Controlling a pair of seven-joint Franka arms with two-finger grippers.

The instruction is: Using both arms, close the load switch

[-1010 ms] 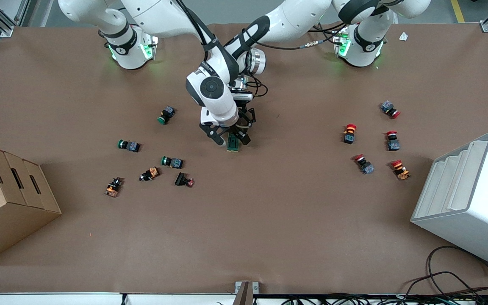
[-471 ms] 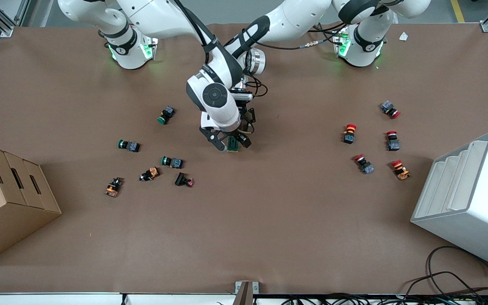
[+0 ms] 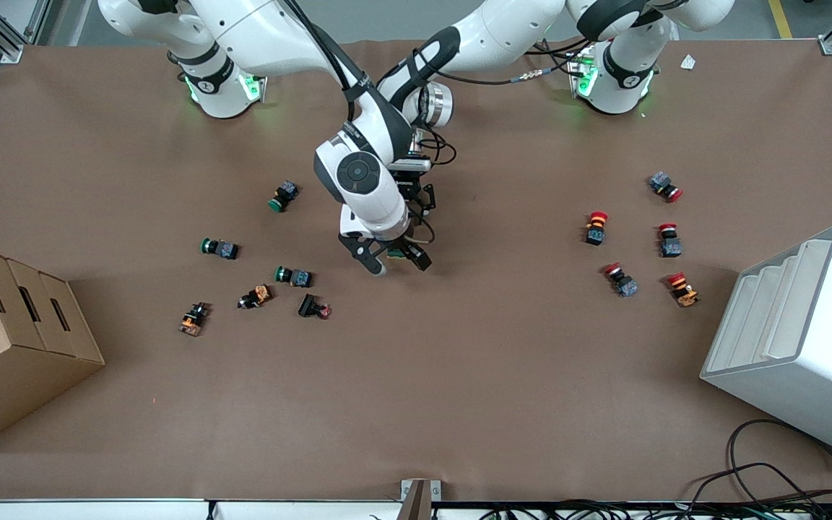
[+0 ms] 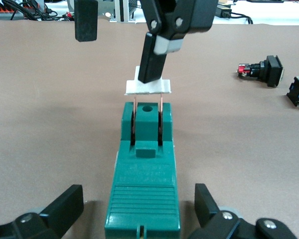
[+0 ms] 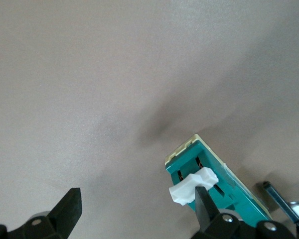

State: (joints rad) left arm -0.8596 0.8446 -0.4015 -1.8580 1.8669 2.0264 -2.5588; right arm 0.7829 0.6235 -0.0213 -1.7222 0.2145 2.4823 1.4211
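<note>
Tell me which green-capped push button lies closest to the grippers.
The green-capped button beside the orange one; the other two green-capped ones lie farther off.

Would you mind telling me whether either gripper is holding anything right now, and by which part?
Nothing is clamped. The left gripper straddles the load switch with open fingers; one right gripper finger touches its white lever.

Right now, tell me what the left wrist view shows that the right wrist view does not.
Only the left wrist view: the lever's two copper blades, push buttons nearby, and the left gripper open astride the load switch. Only the right wrist view: the switch's cream side edge. Both: the green switch, and the open right gripper with one jaw on the white lever.
</note>
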